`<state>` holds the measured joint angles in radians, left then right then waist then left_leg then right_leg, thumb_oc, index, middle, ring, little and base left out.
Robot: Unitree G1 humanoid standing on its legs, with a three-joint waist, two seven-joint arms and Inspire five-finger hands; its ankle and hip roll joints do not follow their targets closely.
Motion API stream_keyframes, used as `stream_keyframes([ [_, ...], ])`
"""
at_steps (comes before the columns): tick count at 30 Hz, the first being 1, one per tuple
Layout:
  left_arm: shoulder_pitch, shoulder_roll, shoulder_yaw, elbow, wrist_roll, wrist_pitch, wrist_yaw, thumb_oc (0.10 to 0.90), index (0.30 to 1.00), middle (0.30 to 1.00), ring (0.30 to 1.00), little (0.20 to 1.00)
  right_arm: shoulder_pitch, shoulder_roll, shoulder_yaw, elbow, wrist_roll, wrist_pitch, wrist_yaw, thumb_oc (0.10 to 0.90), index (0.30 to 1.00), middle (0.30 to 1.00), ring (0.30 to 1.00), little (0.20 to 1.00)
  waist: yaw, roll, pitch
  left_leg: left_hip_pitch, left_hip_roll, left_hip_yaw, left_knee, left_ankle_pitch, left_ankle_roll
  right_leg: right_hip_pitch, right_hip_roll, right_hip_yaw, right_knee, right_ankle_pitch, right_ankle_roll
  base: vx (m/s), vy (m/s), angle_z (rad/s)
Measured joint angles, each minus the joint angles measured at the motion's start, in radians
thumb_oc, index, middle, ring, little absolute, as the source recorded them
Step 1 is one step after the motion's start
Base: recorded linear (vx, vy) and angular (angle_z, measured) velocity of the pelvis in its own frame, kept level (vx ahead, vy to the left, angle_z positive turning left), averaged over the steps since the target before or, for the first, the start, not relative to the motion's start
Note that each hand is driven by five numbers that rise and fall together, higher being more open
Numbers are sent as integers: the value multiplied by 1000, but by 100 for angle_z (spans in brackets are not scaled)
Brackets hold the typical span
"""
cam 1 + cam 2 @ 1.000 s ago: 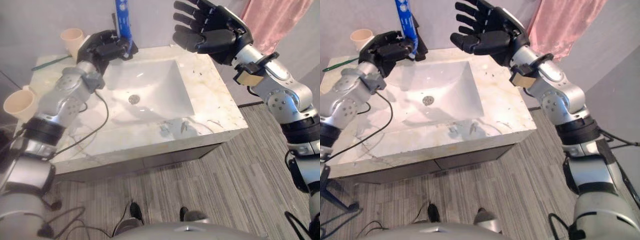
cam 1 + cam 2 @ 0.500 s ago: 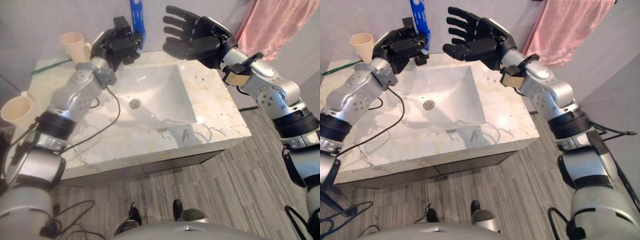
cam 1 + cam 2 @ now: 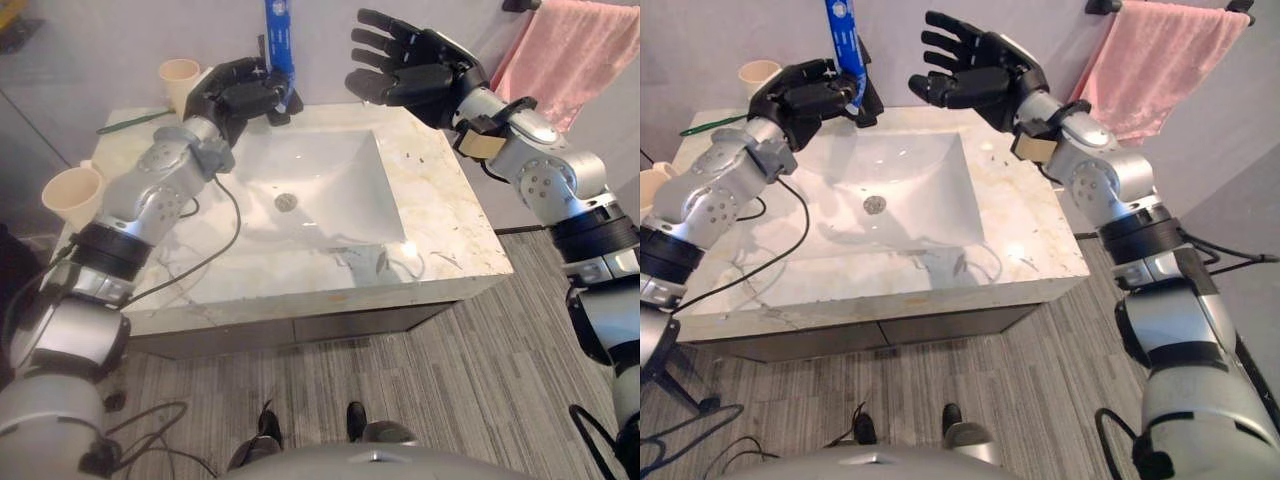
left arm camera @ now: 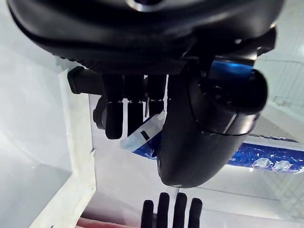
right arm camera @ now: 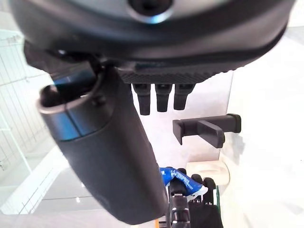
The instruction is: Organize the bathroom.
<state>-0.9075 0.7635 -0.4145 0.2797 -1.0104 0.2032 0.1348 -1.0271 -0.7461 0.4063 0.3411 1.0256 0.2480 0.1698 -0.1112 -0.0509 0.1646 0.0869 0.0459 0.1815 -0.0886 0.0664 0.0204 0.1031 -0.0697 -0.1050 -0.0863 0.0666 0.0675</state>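
My left hand (image 3: 235,92) is shut on a blue tube (image 3: 279,30) and holds it upright over the back edge of the white sink (image 3: 320,190). In the left wrist view its fingers (image 4: 128,111) curl round the tube (image 4: 266,154). My right hand (image 3: 410,70) hangs open in the air just right of the tube, palm turned toward it, apart from it. The right wrist view looks past its straight fingers (image 5: 156,99) to the tube (image 5: 183,183) in the left hand.
Two beige cups stand on the marble counter (image 3: 445,205): one (image 3: 180,78) at the back left, one (image 3: 70,195) at the left edge. A green toothbrush (image 3: 135,122) lies near the back cup. A pink towel (image 3: 575,55) hangs on a rail at the right.
The camera has shifted, bringing the towel rail into view. My left hand still holds the tube upright. My right hand has stayed about where it was, still open.
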Motion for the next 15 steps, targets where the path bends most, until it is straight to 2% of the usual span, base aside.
stream_keyframes([
  [10,0,5,-35,-64,-17,2,-64,400,300,300,300,300,-13,9,28,17,0,-1,34,800,900,900,900,900,5,3,-2,-10,1,-15,0,7,-3,-6,2,-2,0,-7,-6,-34,-16,1],
  [15,0,-10,-45,-77,-17,55,-72,400,300,300,300,300,-18,36,38,16,0,-2,38,800,900,900,900,900,3,3,-2,-10,2,-18,0,7,-3,-5,2,-4,0,-7,-6,-4,0,1],
])
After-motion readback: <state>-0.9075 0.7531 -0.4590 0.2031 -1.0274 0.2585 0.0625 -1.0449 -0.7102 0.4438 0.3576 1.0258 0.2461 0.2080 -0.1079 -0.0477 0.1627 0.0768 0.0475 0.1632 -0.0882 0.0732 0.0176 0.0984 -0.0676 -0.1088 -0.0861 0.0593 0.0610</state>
